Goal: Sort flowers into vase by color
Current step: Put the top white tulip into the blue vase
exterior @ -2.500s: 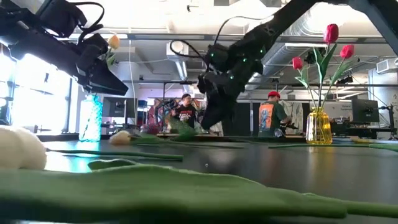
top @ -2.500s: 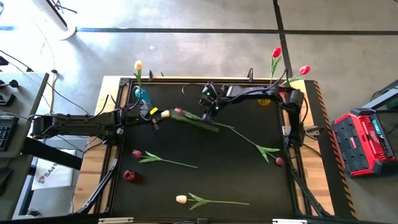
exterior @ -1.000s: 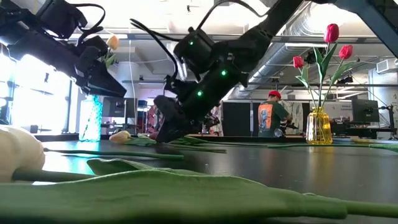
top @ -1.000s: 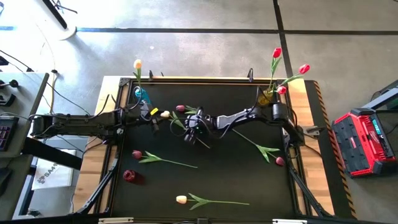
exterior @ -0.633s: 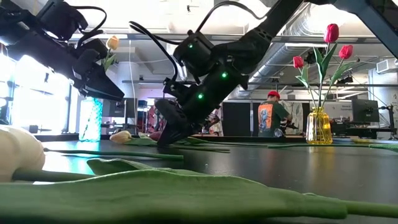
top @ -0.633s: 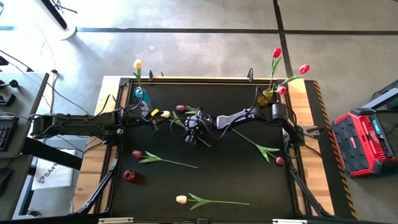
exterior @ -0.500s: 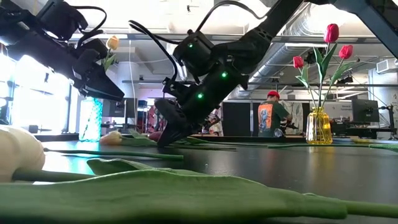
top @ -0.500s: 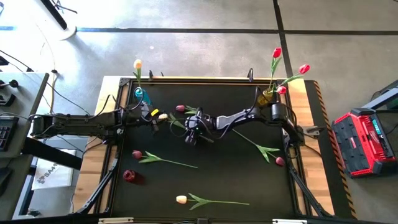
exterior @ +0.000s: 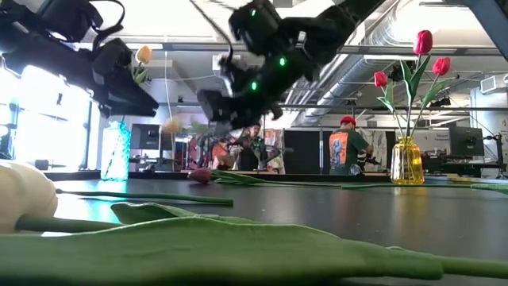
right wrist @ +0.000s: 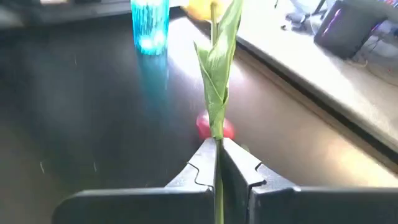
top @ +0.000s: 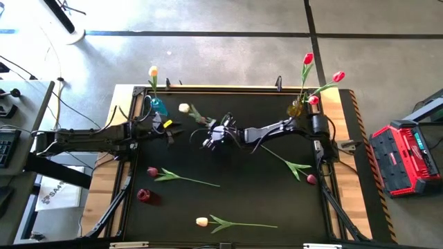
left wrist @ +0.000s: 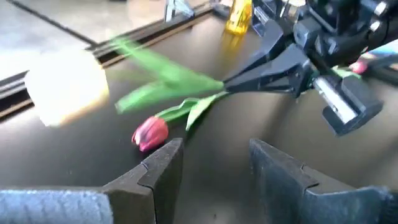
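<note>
Cream-yellow was the head of the tulip [top: 184,108] that the right gripper [top: 212,135] carried, seen from above near the table's far left part, its stem running back to the fingers. The blue vase [top: 158,106], with one cream tulip already in it, stood just beyond at the far left corner; the yellow vase [top: 296,108] with red tulips stood at the far right. The left gripper [top: 170,129] waited near the blue vase. Four more flowers lay on the black table [top: 263,194].

From table height, the right gripper [exterior: 230,102] hung well above the surface with the cream head [exterior: 171,125] drooping off to one side. A long stem held far from its head would likely sway, so the head could miss the narrow vase mouth.

In the left wrist view, the left arm's own fingers [left wrist: 163,163] stood apart, holding nothing. A pink tulip [left wrist: 151,132] lay on the table below the carried stem, and the right gripper [left wrist: 231,84] came close to the left arm; a collision seemed possible.

In the right wrist view, the fingers [right wrist: 200,172] were pinched tight on the green stem [right wrist: 216,140], the grip thin. A slip or twist there could drop the flower short of the blue vase [right wrist: 150,25].
</note>
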Controlling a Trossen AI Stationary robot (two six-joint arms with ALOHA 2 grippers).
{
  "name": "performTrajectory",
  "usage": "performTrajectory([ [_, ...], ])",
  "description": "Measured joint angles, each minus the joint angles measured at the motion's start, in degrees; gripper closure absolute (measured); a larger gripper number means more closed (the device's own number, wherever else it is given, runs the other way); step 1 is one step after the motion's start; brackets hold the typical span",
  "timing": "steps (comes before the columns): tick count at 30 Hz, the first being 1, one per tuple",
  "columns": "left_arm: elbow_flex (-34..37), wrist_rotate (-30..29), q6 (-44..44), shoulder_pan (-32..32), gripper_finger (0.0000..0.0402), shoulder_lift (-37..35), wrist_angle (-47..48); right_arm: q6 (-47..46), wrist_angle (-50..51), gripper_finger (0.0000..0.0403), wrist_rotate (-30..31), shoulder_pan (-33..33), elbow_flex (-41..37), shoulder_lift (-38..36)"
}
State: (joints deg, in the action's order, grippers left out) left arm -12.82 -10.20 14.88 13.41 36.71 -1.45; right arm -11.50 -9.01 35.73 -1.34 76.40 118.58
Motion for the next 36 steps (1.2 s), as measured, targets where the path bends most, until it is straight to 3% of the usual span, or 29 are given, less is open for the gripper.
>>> performTrajectory([
  [5,-0.02,3.18,-0.01,0.00,0.0229,-0.63,-4.33,4.19,-7.11,0.0402,0.17,0.07,-1.52,-2.90],
  [10,0.00,5.92,-2.19,-0.02,0.0229,-0.64,-10.50,7.88,-24.39,0.0402,-2.73,0.64,-7.89,-7.31],
  [12,0.00,5.92,-3.62,-0.02,0.0229,-0.64,-12.78,9.01,-34.72,0.0402,-6.71,0.66,-12.65,-8.49],
  [17,0.00,8.53,-7.63,0.00,0.0229,0.64,-19.42,5.17,-59.59,0.0403,-23.60,-0.94,-23.26,-8.77],
  [21,0.00,15.97,-9.46,-0.04,0.0229,3.89,-26.95,2.93,-61.01,0.0403,-31.61,-2.14,-26.62,-8.62],
  [25,0.00,16.72,-10.64,-0.11,0.0229,8.94,-34.57,3.05,-60.57,0.0403,-37.89,-1.34,-26.22,-8.58],
  [32,0.00,21.97,-12.82,-2.92,0.0229,19.49,-51.25,4.00,-61.54,0.0403,-41.85,-0.37,-23.92,-8.58],
  [36,-0.89,23.25,-14.27,-5.16,0.0229,23.41,-55.84,4.02,-62.37,0.0403,-41.91,-0.39,-23.63,-8.58],
])
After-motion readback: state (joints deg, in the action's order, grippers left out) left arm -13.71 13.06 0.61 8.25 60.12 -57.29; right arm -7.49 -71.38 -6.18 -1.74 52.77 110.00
